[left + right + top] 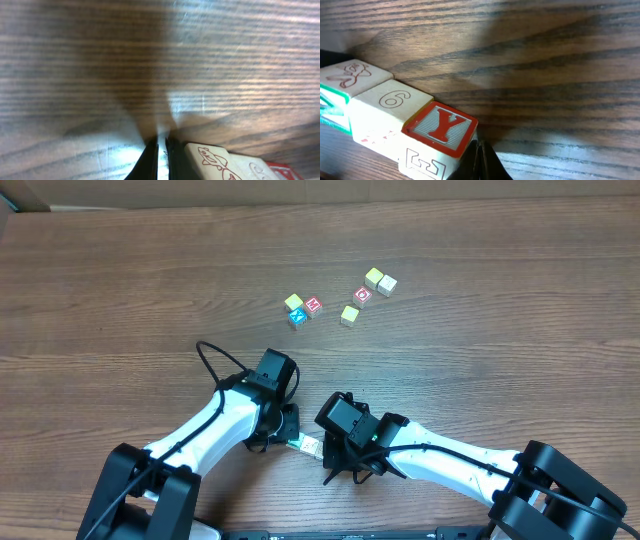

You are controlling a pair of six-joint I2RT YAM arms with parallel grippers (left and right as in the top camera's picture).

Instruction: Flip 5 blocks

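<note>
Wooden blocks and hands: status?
Left hand shut, empty. Right hand shut, tip beside red-faced Y wooden cube. Pale wooden cubes in row alongside; other cubes clustered farther out. Nothing blocking.

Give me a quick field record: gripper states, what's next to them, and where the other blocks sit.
left gripper: shut, empty, beside a pale block with a red drawing
right gripper: shut, empty, tips at the red Y block
near row: red Y block, 6 block, picture block, touching in a line
far blocks: seven, loose, away from both grippers
held: nothing
</note>
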